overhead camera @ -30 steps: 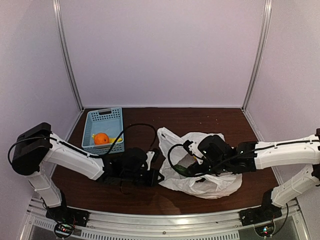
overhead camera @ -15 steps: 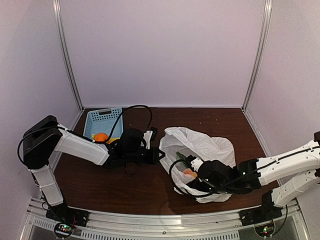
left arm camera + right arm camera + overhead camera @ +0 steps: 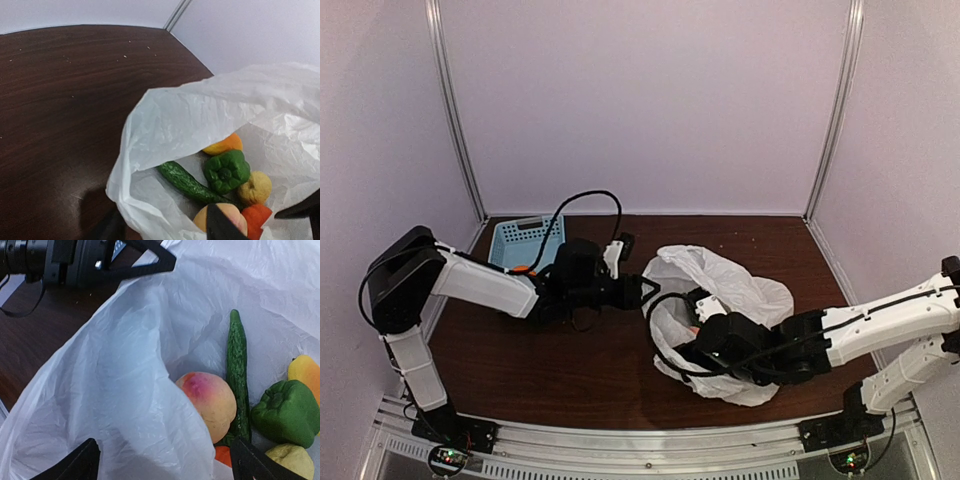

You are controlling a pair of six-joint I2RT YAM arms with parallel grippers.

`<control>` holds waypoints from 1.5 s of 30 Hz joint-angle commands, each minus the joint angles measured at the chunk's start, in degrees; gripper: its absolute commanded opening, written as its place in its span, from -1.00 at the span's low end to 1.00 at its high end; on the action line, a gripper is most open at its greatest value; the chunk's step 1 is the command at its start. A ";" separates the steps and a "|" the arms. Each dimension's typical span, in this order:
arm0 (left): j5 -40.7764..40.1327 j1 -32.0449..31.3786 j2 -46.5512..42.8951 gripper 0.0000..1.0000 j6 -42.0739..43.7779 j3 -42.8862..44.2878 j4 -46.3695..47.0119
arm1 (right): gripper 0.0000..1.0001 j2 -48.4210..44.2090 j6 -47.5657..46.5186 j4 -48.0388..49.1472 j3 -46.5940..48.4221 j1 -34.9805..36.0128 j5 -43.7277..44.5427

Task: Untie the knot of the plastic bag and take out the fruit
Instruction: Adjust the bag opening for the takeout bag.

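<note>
The white plastic bag (image 3: 740,295) lies right of centre with its mouth gaping open; no knot shows. Inside it lies the fruit: a long green cucumber (image 3: 187,182), a green pepper (image 3: 226,171), a peach (image 3: 207,402), a yellow-orange piece (image 3: 222,145), a yellow one (image 3: 255,187) and an orange one (image 3: 256,215). My left gripper (image 3: 645,292) is at the bag's left rim (image 3: 125,200), open, with the rim between its fingers. My right gripper (image 3: 692,345) is at the mouth's near side, open wide, with bag film between its fingers and the peach beyond them.
A blue basket (image 3: 525,238) stands at the back left, partly behind the left arm, with something orange (image 3: 523,268) in it. A black cable (image 3: 590,200) loops above the left wrist. Side walls close in the brown table (image 3: 570,370).
The left gripper has moved away from the near edge to the bag's rim and gone from shut to open. The right gripper has barely moved but opened wider.
</note>
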 commanded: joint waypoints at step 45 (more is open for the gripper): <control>2.69 -14.83 -4.84 -1.00 -11.51 -11.81 -2.69 | 0.83 4.10 3.31 -8.06 8.50 -8.13 7.27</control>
